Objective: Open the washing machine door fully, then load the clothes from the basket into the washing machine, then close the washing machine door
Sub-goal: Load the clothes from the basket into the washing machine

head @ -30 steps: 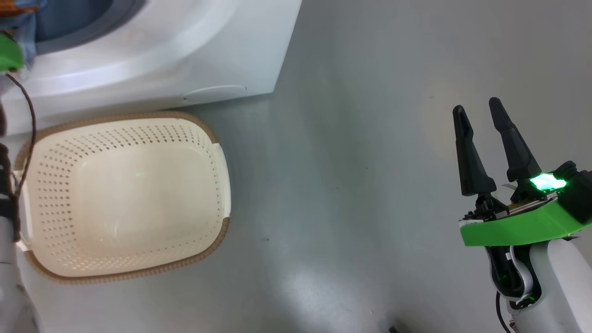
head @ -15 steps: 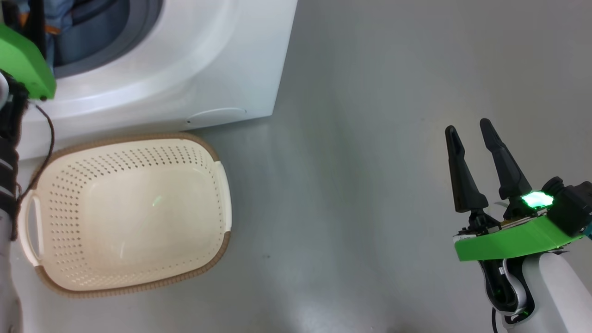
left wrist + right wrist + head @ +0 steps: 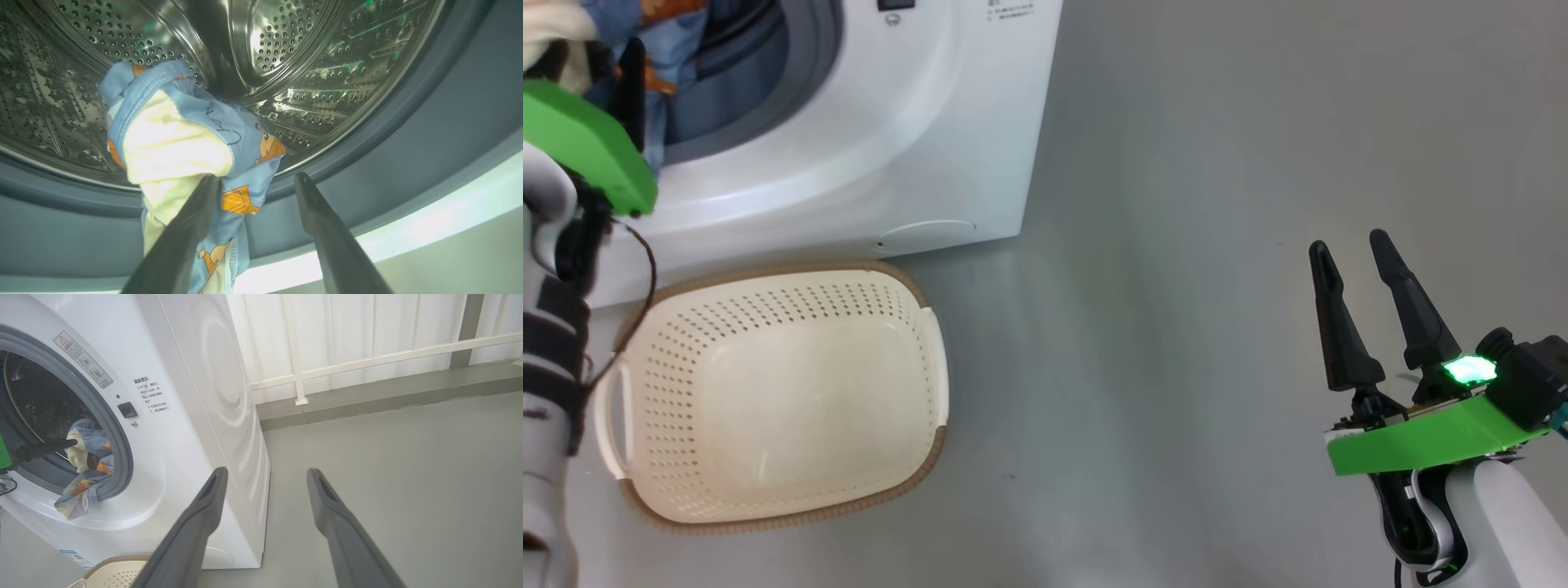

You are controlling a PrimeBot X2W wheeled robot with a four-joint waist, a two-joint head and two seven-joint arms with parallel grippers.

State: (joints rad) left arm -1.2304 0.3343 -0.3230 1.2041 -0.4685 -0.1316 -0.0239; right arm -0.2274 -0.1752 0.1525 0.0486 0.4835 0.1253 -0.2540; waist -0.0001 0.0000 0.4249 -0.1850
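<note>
- Jaws of the left gripper [image 3: 257, 177] stand wide apart at the mouth of the washing machine [image 3: 890, 122] and clamp nothing. One finger [image 3: 184, 228] touches the clothes [image 3: 179, 139], which hang against it.
- That light blue bundle, with orange cartoon print and pale lining, lies across the grey-blue gasket [image 3: 408, 143]. Its upper part reaches into the steel drum [image 3: 286, 41]. Its lower end hangs out over the lip of the opening, as the right wrist view makes plain.
- Whether both garments are in that bundle I cannot tell.
- Over the bare floor [image 3: 1176, 327], well apart from the machine, the right gripper [image 3: 1349, 242] hovers with its jaws apart too, holding nothing.
- On the floor just before the machine's lower front edge stands the basket [image 3: 768, 269], with no garment seen in it.
- Judged from this, the loading step is in hand and near its end: the cloth is unclamped but not yet fully inside.
- The next move calls for pushing the hanging end past the gasket into the drum. The finger then has to come free of the fabric without dragging it back out.
- Only after that does closing the door make sense, since cloth left on the gasket would likely be pinched.
</note>
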